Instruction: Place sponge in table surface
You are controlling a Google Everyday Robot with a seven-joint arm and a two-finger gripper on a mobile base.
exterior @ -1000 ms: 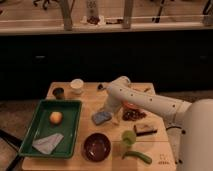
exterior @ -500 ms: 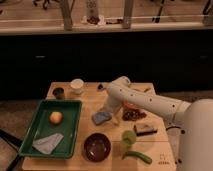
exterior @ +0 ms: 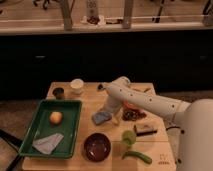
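A blue-grey sponge [exterior: 101,118] lies on the wooden table [exterior: 90,97] near its middle, just right of the green tray. My white arm reaches in from the right and bends down to it. My gripper [exterior: 106,113] is at the sponge's upper right edge, right over it. Whether it touches or holds the sponge does not show.
A green tray [exterior: 35,131] at the left holds an orange fruit [exterior: 56,117] and a grey cloth [exterior: 47,143]. A white cup [exterior: 76,86] and a dark cup [exterior: 59,92] stand at the back left. A dark bowl [exterior: 97,146], green cup [exterior: 129,137], green pepper [exterior: 137,157] and packets [exterior: 145,129] lie at front right.
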